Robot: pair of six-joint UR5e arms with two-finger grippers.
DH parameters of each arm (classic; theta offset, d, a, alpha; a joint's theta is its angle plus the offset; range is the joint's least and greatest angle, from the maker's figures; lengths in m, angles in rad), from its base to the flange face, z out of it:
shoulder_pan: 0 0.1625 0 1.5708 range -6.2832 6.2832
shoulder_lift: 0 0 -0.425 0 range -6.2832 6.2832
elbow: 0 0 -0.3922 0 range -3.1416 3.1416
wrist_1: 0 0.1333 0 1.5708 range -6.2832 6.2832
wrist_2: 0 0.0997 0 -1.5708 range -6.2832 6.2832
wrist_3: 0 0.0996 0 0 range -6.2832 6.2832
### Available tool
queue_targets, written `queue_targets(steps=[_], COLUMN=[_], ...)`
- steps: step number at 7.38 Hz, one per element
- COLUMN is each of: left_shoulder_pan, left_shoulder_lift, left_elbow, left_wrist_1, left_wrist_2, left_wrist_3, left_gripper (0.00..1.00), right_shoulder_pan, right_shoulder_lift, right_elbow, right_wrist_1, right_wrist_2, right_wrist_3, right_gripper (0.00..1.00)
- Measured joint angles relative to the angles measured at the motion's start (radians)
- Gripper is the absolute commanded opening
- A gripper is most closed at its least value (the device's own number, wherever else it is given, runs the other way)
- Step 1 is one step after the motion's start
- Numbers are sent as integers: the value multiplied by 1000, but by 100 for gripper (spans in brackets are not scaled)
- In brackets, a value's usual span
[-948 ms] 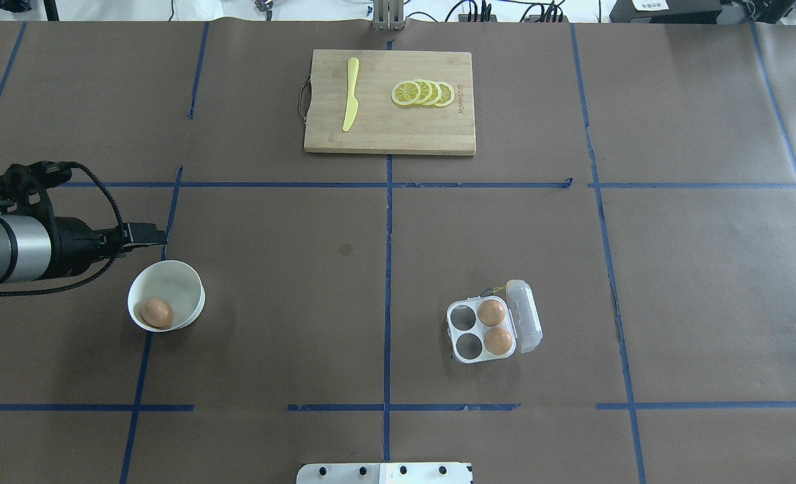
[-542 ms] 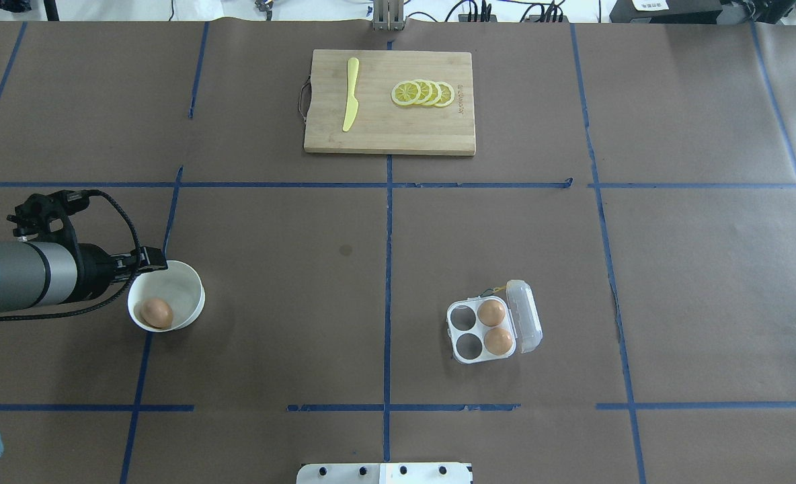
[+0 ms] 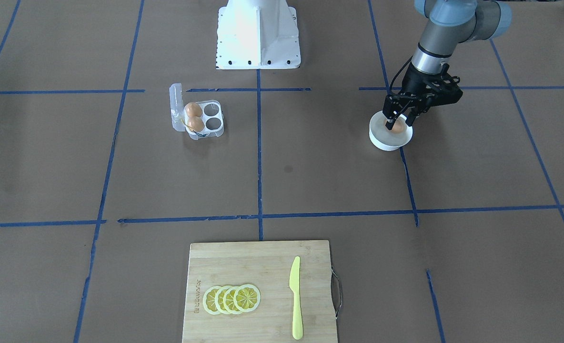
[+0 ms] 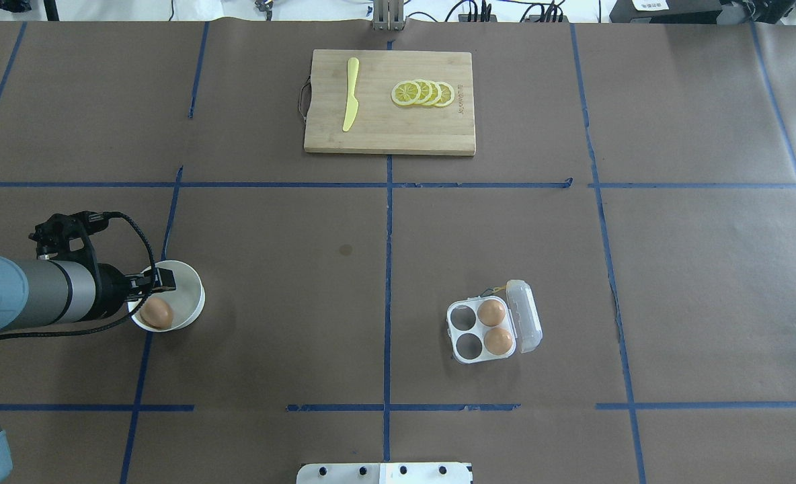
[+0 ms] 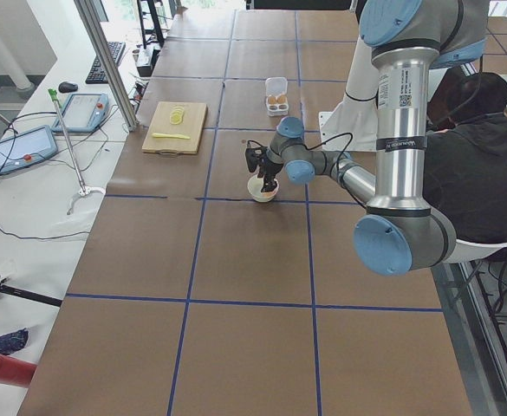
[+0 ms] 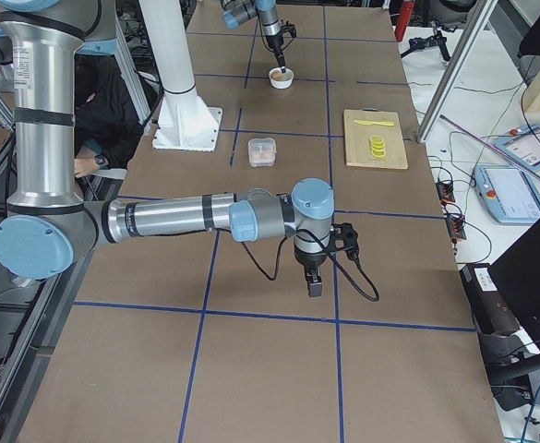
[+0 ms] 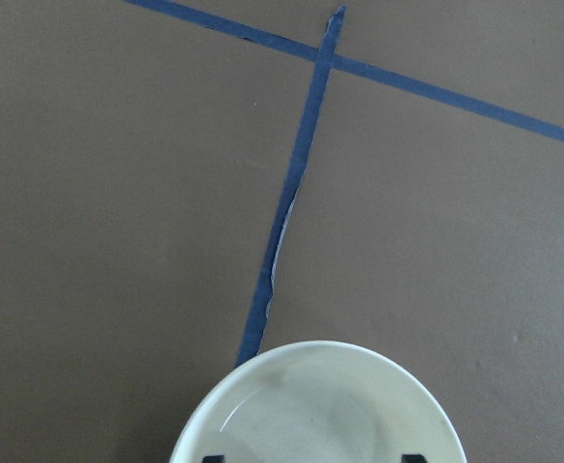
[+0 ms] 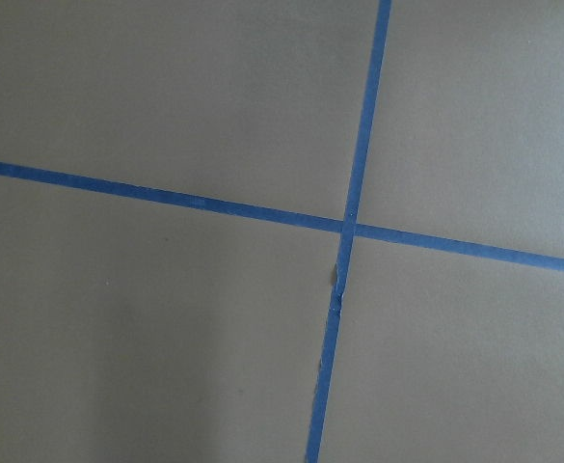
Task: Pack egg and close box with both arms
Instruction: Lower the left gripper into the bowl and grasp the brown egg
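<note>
One orange-brown egg (image 4: pixel 157 312) lies in a white bowl (image 4: pixel 186 299) at the table's left. My left gripper (image 4: pixel 150 289) is open and comes down over the bowl, its fingers still above the egg (image 3: pixel 396 126). The left wrist view shows the bowl's far rim (image 7: pixel 320 371) and two fingertips (image 7: pixel 214 457) wide apart; the egg is hidden there. The clear box (image 4: pixel 465 329) stands open with its lid (image 4: pixel 526 316) raised, two eggs (image 4: pixel 491 312) in the cups nearest the lid and two cups empty. My right gripper (image 6: pixel 313 284) hangs above bare table; I cannot tell its state.
A wooden cutting board (image 4: pixel 384 134) with lemon slices (image 4: pixel 423 93) and a yellow knife (image 4: pixel 351 94) lies at the far middle. The white pedestal base (image 3: pixel 257 33) stands at the robot's edge. A seated person (image 5: pixel 474 156) is beside the table.
My left gripper has moved from beyond the bowl's far-left rim to over the bowl and lowered its fingers towards the egg. The box and its eggs have not moved.
</note>
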Motion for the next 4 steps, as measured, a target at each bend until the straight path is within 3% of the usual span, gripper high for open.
queue_targets(steps=[4], left_shoulder_pan=[25], left_shoulder_lift=[-11], left_elbow=[16], left_wrist_1=[12], left_wrist_2=[0], left_wrist_3=[5], left_gripper=[69], right_shoulder_pan=[0], right_shoulder_lift=[0], right_elbow=[-5], right_wrist_1=[0], right_wrist_2=[0], right_wrist_3=[0], right_gripper=[100])
